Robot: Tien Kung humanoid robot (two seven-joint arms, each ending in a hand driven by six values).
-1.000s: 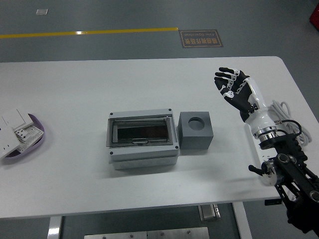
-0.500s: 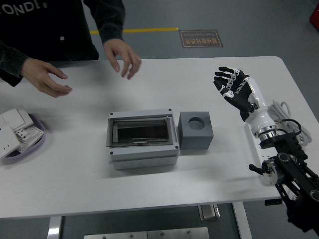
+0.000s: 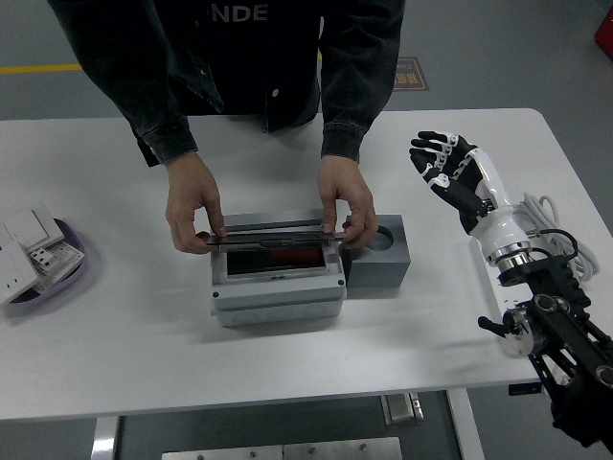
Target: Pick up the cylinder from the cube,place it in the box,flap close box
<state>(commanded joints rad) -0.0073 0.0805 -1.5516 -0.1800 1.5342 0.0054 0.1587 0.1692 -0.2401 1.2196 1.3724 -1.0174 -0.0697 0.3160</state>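
Note:
The grey box [image 3: 278, 295] sits mid-table with the grey cube [image 3: 385, 266] touching its right side. The cube's round hole [image 3: 384, 236] looks empty, and I see no cylinder on it. A person leans over from the far side. Both of the person's hands [image 3: 193, 207] [image 3: 346, 201] pinch the box's dark flap [image 3: 273, 235] by its ends and hold it partly raised. Something reddish-brown shows inside the box under the flap. My right hand [image 3: 442, 163] hovers right of the cube, apart from it, fingers spread and empty. My left arm is out of view.
A purple tray [image 3: 75, 257] holding white switch parts [image 3: 27, 244] stands at the table's left edge. A white cable [image 3: 551, 216] loops beside my right forearm near the table's right edge.
The person has stepped in and leaned over the table, moving both hands from the far left down onto the box's flap. My right hand has stayed in place.

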